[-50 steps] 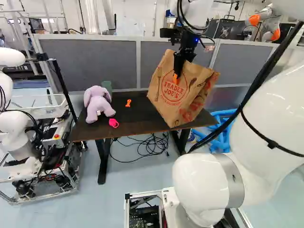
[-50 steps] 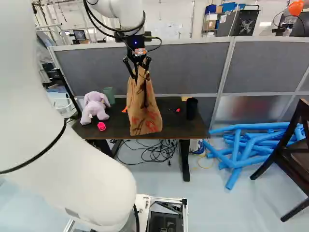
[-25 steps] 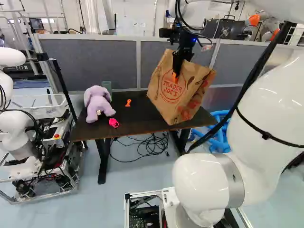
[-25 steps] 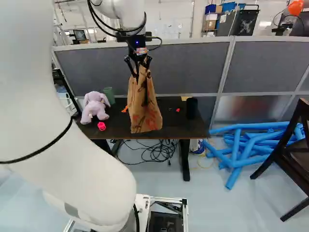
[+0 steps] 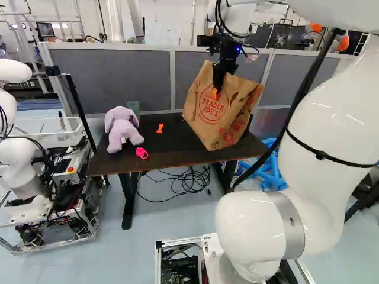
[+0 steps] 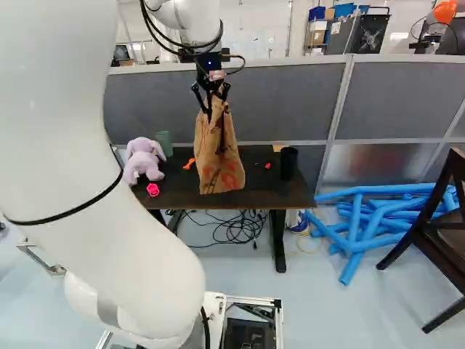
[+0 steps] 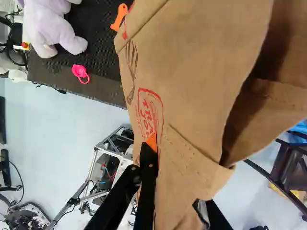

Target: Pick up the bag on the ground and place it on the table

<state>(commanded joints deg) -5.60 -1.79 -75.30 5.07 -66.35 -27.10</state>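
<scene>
Bag [image 5: 219,121] of brown paper, matte and creased, with a round red emblem, a dark fork print and scattered red marks. Hangs tilted over the tabletop [image 5: 172,142] in the left base view; looks slimmer, pinched toward the top, in the right base view. Cannot tell whether touching the surface or just above it. Held near its upper edge by the tool [image 6: 216,110], paper caught between the fingers, one orange pad [image 7: 152,142] against the printed side, the other finger partly hidden by paper. In the wrist view, broad flat panels, sharp folds, a layered patch with a dotted line, and deep shadow inside the creases.

On the dark, fine-grained tabletop, a soft lilac plush toy [image 5: 121,129] with floppy ears, a glossy pink piece [image 5: 141,153] with a ring, a small orange piece [image 5: 160,128], a green cup [image 5: 133,107] and a black cylinder [image 6: 288,163]. Behind, grey partition panels [image 5: 112,77] in pale frames. To the right, smooth blue tubes [image 6: 354,243], heaped loosely, and a dark chair [image 6: 445,229].
</scene>
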